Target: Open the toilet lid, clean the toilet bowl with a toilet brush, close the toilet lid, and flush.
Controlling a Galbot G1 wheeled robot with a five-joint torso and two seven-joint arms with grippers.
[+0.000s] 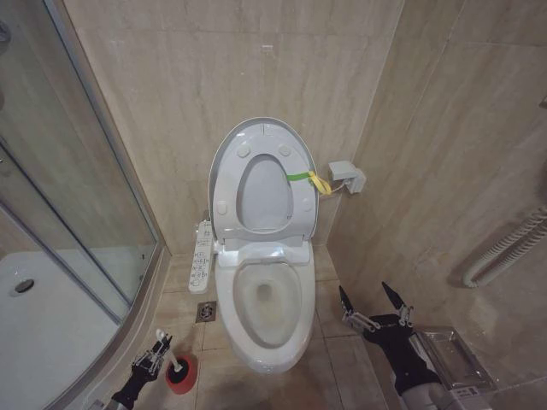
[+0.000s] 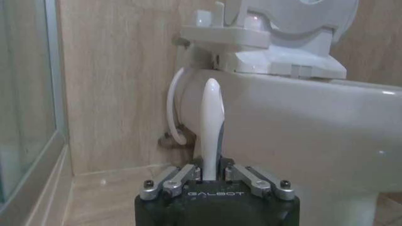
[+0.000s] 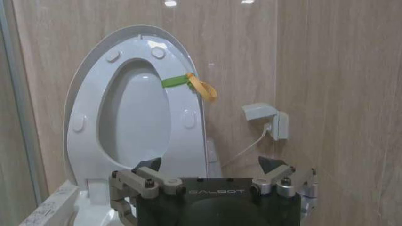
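Jaws: left gripper [image 1: 158, 352] clamped on toilet brush [image 2: 211, 127] handle, floor level, left of toilet bowl [image 1: 265, 320], near shower glass [image 1: 77, 213]. Right gripper [image 1: 373, 306] spread wide, empty, above open floor right of bowl. Toilet lid [image 1: 261, 175] upright behind bowl.

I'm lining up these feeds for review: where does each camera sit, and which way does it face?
Head view: high up, looking down at the toilet bowl, raised toilet lid; left pincer and right pincer low in frame.
Left wrist view: near the floor, facing the bowl's side; left pincer shut on the toilet brush.
Right wrist view: facing the raised lid; right pincer open.
Head and right wrist views share the lid's yellow-green strap.
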